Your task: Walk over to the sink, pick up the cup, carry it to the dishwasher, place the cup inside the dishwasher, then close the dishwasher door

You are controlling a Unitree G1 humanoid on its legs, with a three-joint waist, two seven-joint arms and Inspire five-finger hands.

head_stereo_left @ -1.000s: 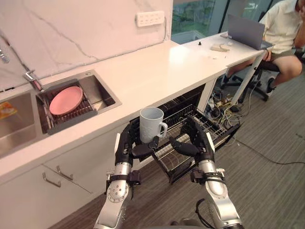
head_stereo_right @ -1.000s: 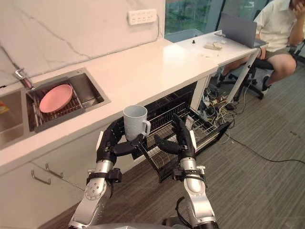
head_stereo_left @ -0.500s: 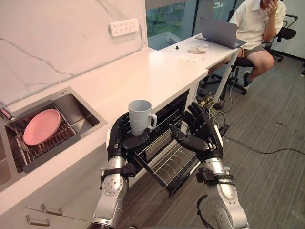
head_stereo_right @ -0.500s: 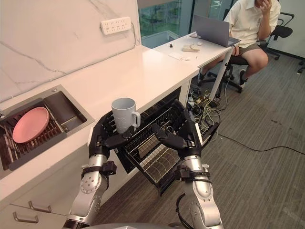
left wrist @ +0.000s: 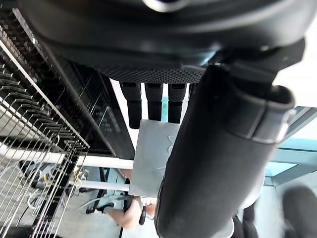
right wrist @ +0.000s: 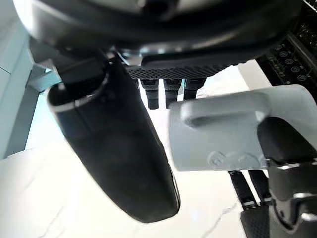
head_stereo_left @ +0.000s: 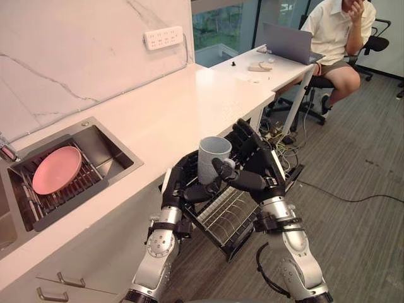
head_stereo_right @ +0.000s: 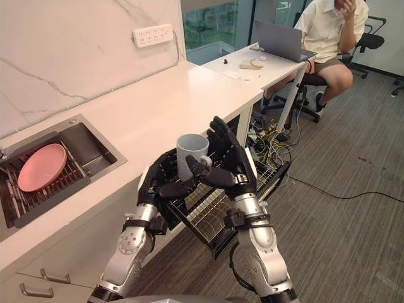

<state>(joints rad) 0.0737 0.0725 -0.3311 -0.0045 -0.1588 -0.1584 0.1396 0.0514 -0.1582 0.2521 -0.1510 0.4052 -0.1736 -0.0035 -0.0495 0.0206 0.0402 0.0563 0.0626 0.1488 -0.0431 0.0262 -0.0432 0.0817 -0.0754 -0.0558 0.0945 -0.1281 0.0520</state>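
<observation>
White counter [head_stereo_left: 189,95] runs from 8 o'clock to 1 o'clock. Person [head_stereo_left: 334,25] seated at 1 o'clock, behind laptop [head_stereo_left: 287,43]. Dishwasher rack [head_stereo_left: 230,218] drawn out below counter edge, at 6 o'clock of cup. Sink [head_stereo_left: 120,142] at 9 o'clock, pink plate [head_stereo_left: 55,170] lying on its drying rack. Right hand [head_stereo_left: 262,172] at cup's 3 o'clock: fingers straight, spread behind cup, thumb across front by handle. Left hand [head_stereo_left: 178,189] curled round cup's base from 7 o'clock. Cup [head_stereo_left: 213,158] upright, mouth up, in air between both hands, above rack and not yet in it.
</observation>
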